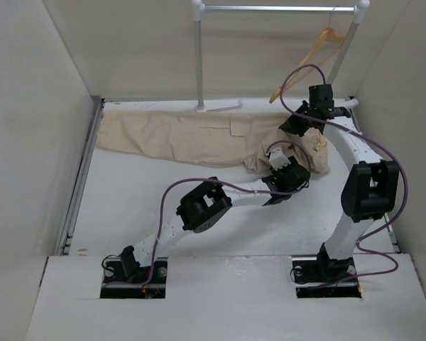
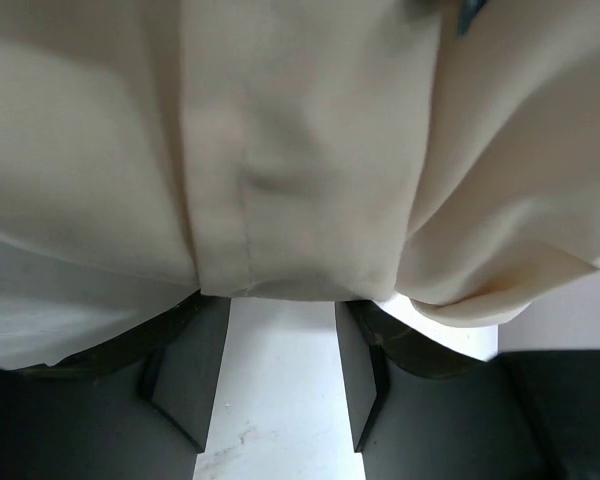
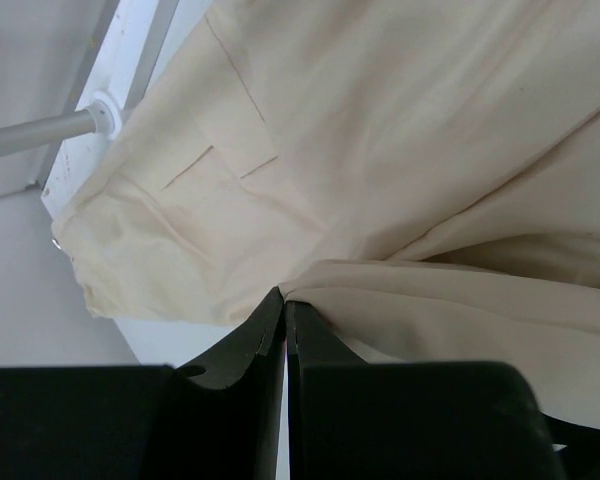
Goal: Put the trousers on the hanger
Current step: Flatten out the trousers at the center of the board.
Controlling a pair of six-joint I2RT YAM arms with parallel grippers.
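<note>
The beige trousers [image 1: 192,138] lie across the back of the table, legs stretched left and the bunched waist end at the right. The light-orange hanger [image 1: 318,51] hangs from the garment rail at the top right. My left gripper [image 1: 287,172] is at the near edge of the bunched end; in the left wrist view it [image 2: 280,310] is open, with the trousers [image 2: 300,150] draped over its tips. My right gripper [image 1: 307,124] sits over the bunched end; in the right wrist view it [image 3: 285,295] is shut on a fold of the trousers [image 3: 380,150].
The white-and-metal garment rail [image 1: 270,8] stands at the back, its post [image 1: 199,64] just behind the trousers and its foot bar [image 3: 40,135] showing in the right wrist view. White walls enclose the table on three sides. A metal strip [image 1: 78,185] runs along the left edge.
</note>
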